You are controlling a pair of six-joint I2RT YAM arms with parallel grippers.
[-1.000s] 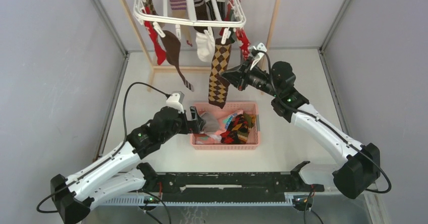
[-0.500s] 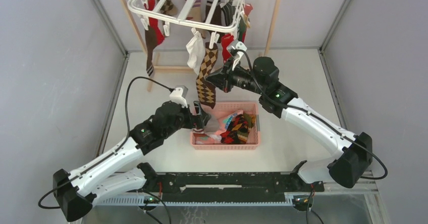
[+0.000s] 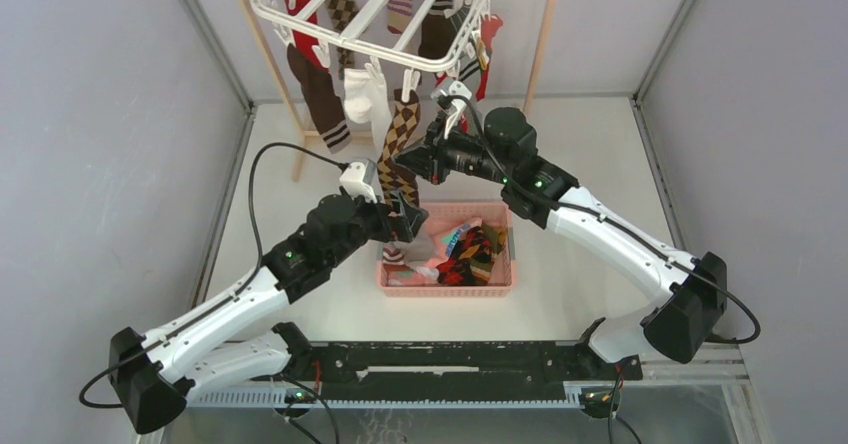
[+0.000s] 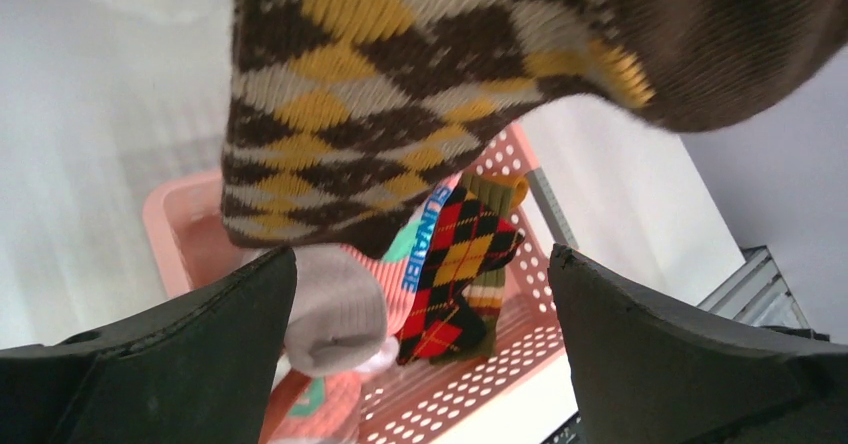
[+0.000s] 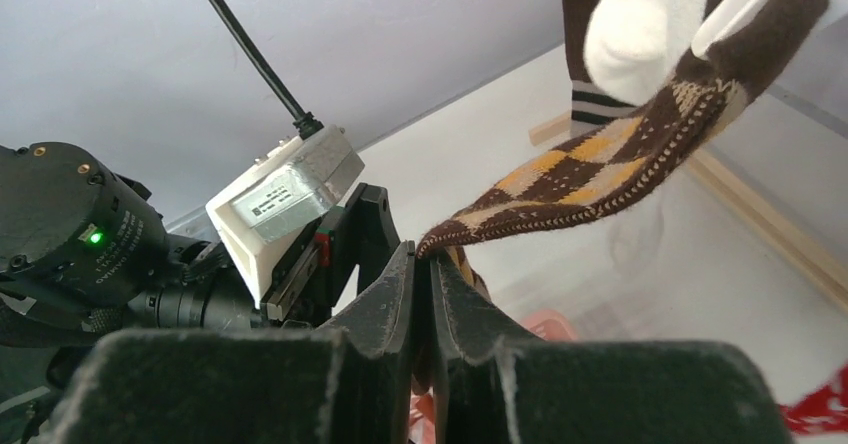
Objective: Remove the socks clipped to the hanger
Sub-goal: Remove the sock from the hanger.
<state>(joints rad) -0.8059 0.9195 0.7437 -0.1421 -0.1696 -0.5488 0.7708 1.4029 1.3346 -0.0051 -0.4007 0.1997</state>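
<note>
Right claw [image 5: 424, 256], clenched on the brown argyle sock [image 5: 600, 164], has hauled it sideways over the wide-open left claw [image 4: 420, 274], swinging the hanger [image 3: 340, 39] round; cuff above the claw stays clipped, so not freed yet.

— What colours are on the brown argyle sock [image 4: 400, 104]?
— Dark brown, with yellow and cream diamonds crossed by thin pale lines.
— And the hanger [image 3: 262, 4]?
— White, its clips too. It carries a white sock [image 3: 362, 94], a dark brown sock [image 3: 318, 94] with a pale-striped cuff, and a red sock [image 3: 488, 34], possibly white-patterned; that one's too small to tell.
— The basket [image 3: 460, 286]?
— Pink. Inside, a red argyle sock [image 4: 455, 264] with yellow and black diamonds, and a salmon sock [image 4: 335, 309], grey-toed, blue-lettered.
</note>
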